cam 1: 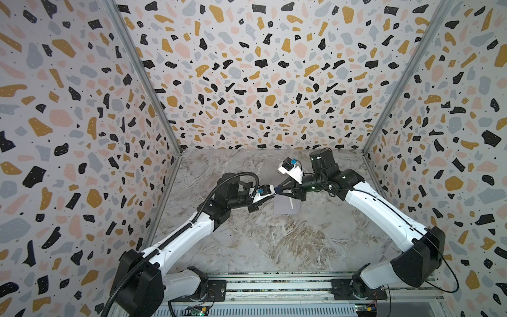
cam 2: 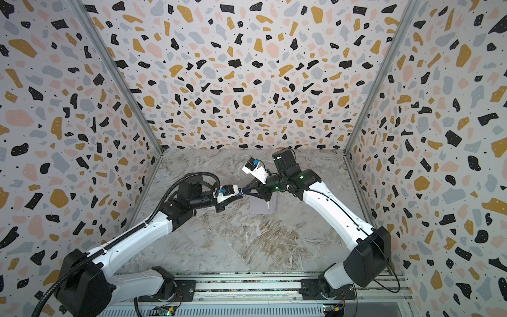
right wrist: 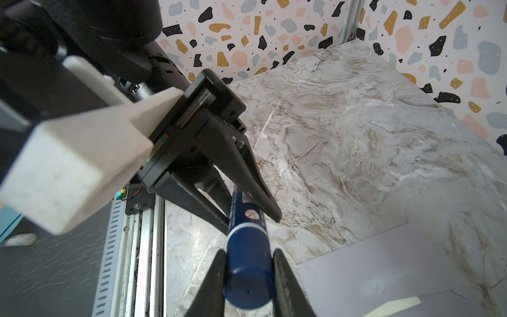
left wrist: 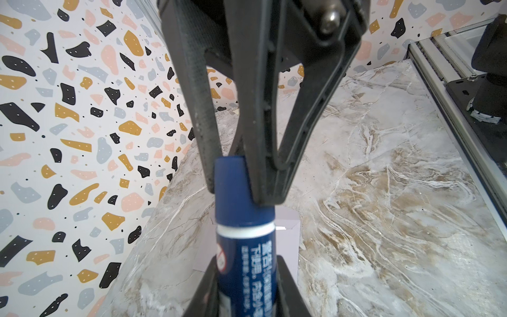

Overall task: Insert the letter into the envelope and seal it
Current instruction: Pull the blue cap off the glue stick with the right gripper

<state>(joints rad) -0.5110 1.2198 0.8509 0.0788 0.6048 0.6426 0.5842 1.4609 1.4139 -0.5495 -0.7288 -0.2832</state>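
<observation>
A blue glue stick (left wrist: 247, 260) hangs tilted above the table between both grippers. My left gripper (left wrist: 247, 288) is shut on its printed body. My right gripper (right wrist: 249, 280) is shut on its dark blue cap (left wrist: 236, 189), which sits on the stick. In both top views the two grippers meet tip to tip at the glue stick (cam 1: 277, 189) (cam 2: 242, 191). The lavender-grey envelope (cam 1: 284, 207) (cam 2: 260, 207) (right wrist: 384, 263) lies flat on the marble just below them. A narrow cream strip (right wrist: 395, 306) shows at its opening, apparently the letter's edge; the rest of the letter is hidden.
Terrazzo-patterned walls (cam 1: 247, 82) close in the marble table (cam 1: 274, 241) at the back and on both sides. An aluminium rail (cam 1: 274, 285) carrying both arm bases runs along the front edge.
</observation>
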